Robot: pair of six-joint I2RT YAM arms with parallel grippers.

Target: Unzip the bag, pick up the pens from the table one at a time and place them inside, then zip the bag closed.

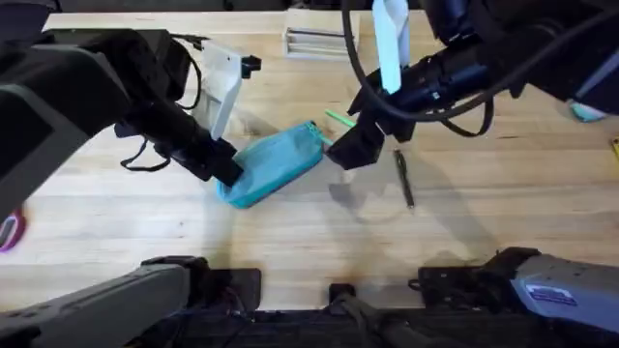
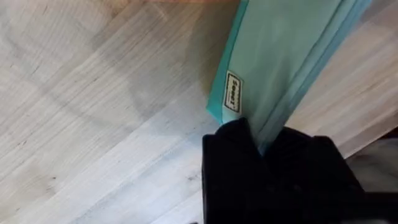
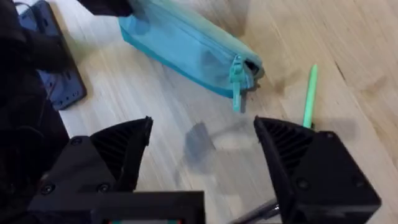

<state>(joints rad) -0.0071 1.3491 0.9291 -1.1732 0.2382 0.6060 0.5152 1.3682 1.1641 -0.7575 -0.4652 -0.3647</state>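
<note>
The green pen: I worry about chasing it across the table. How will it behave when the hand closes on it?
The green pen looks slim and round, lying flat on the smooth table, so it will probably roll if nudged sideways. It seems light, so a touch from one finger may skid it. The right hand is open above the table, beside the pouch.

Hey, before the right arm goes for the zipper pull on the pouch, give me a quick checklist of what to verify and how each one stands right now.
1. Left end effector pinning one end of the teal pouch: ok.
2. Right end effector open: ok.
3. Zipper pull visible, hanging off the pouch end: ok.
4. Right end effector on the pull: not ok, apart from it.
5. Green pen and dark pen on the table, outside the pouch: ok.
6. Zipper fully shut: cannot tell.
</note>
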